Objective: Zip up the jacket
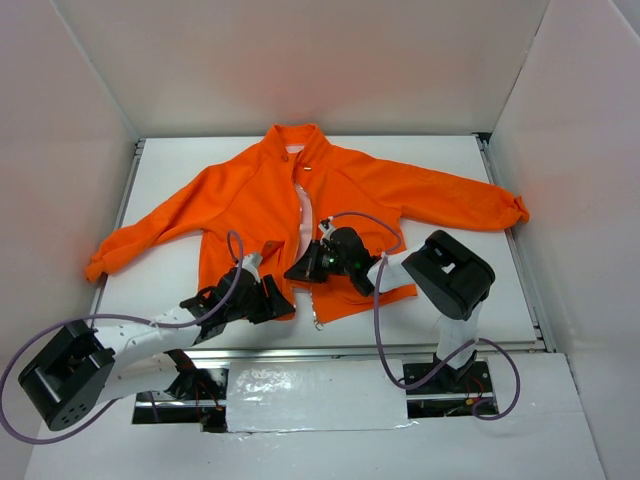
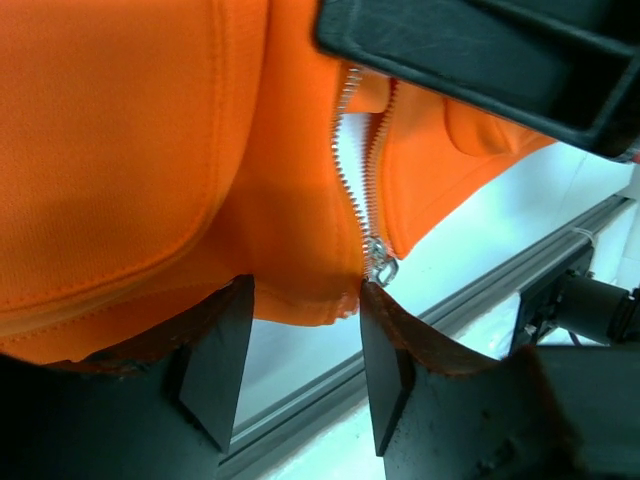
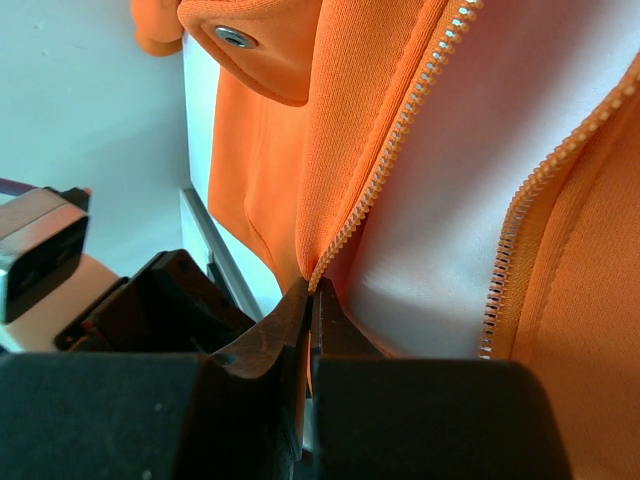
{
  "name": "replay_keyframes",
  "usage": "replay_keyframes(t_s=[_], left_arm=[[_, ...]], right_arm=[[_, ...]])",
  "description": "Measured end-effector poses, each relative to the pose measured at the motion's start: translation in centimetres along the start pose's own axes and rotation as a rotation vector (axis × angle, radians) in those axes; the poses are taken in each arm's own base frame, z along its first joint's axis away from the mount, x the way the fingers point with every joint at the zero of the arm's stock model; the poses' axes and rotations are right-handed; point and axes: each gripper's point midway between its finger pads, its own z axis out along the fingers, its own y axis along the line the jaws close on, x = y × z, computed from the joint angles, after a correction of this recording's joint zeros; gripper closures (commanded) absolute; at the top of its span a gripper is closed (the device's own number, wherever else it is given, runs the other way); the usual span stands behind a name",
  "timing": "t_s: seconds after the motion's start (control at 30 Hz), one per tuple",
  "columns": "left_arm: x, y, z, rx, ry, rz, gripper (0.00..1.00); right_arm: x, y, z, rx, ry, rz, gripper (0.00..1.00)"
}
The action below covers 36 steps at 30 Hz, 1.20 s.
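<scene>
Jacket [image 1: 250, 200] lies flat, orange, sleeves spread, zipper [image 1: 303, 215] mostly open.

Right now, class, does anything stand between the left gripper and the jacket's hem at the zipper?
Nothing visible does. The left gripper, fingers open, flanks the hem of the jacket beside the zipper slider; the right gripper pinches the zipper edge higher up, clear of it.

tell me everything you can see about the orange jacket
The jacket is bright orange, knit-looking fabric with long sleeves, a stand-up collar and a metal snap. It lies front up on the white table, sleeves spread, collar at the far end. Its zipper is open, pale lining showing, the slider down at the hem. The right gripper pinches the zipper edge; the left gripper is open at the hem.
</scene>
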Motion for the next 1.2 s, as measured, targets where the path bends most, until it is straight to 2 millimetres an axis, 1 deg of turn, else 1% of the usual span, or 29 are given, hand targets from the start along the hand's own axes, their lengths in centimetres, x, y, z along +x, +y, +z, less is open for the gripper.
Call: replay_keyframes(t_s=[0.13, 0.2, 0.27, 0.3, 0.37, 0.4, 0.43, 0.47, 0.5, 0.57, 0.6, 0.63, 0.73, 0.83, 0.9, 1.03, 1.07, 1.13, 1.2], left_arm=[[0.4, 0.7, 0.6, -0.017, 0.009, -0.004, 0.53], [0.5, 1.0, 0.7, -0.021, 0.012, -0.004, 0.56], [0.6, 1.0, 0.8, -0.019, 0.010, -0.003, 0.63], [0.6, 1.1, 0.8, -0.018, 0.010, -0.003, 0.70], [0.5, 1.1, 0.9, -0.014, 0.003, 0.000, 0.76], [0.5, 1.1, 0.9, -0.012, 0.001, 0.002, 0.86], [0.4, 1.0, 0.9, -0.012, -0.002, 0.000, 0.95], [0.4, 1.0, 0.9, -0.010, -0.004, 0.004, 0.99], [0.4, 1.0, 0.9, -0.009, -0.005, 0.004, 1.00], [0.4, 1.0, 1.0, -0.008, -0.005, 0.005, 1.00], [0.3, 0.9, 1.0, -0.007, -0.006, 0.006, 1.00], [0.3, 0.9, 1.0, -0.005, -0.007, 0.006, 1.00], [0.2, 0.7, 1.1, 0.005, -0.013, 0.007, 1.00], [0.1, 0.5, 0.9, 0.025, -0.026, 0.007, 1.00], [-0.1, 0.2, 0.6, 0.048, -0.042, 0.006, 1.00], [-0.5, -0.7, -0.2, 0.120, -0.088, -0.023, 1.00], [-0.5, -0.8, -0.4, 0.132, -0.095, -0.030, 1.00], [-0.7, -1.2, -0.8, 0.167, -0.115, -0.045, 1.00], [-1.1, -1.9, -1.4, 0.211, -0.141, -0.061, 1.00]], right_arm=[[0.0, -0.1, 0.0, 0.001, 0.001, 0.001, 1.00], [0.1, -0.2, 0.1, 0.004, 0.003, 0.002, 1.00], [0.2, -0.5, 0.2, 0.008, 0.005, 0.003, 1.00], [0.2, -0.6, 0.2, 0.010, 0.006, 0.004, 1.00], [0.2, -0.6, 0.2, 0.010, 0.006, 0.001, 1.00], [0.2, -0.6, 0.2, 0.009, 0.006, -0.001, 0.97], [0.2, -0.6, 0.2, 0.009, 0.005, -0.003, 0.92], [0.2, -0.6, 0.2, 0.009, 0.005, -0.004, 0.84], [0.3, -0.7, 0.2, 0.008, 0.004, -0.004, 0.71], [0.4, -0.8, 0.1, 0.007, 0.007, -0.006, 0.59], [0.6, -1.0, 0.0, 0.009, 0.010, -0.008, 0.52], [0.8, -1.2, -0.1, 0.011, 0.015, -0.008, 0.50], [1.6, -1.6, -0.7, 0.019, 0.029, -0.007, 0.45], [2.1, -1.4, -2.1, 0.026, 0.029, -0.024, 0.41], [2.1, -0.7, -3.3, 0.027, 0.018, -0.049, 0.40], [1.2, 2.0, -5.6, -0.013, -0.046, -0.121, 0.39], [1.2, 2.3, -6.0, -0.021, -0.054, -0.133, 0.39], [1.4, 2.3, -6.7, -0.009, -0.063, -0.148, 0.40], [1.9, 1.3, -7.0, 0.044, -0.060, -0.152, 0.40]])
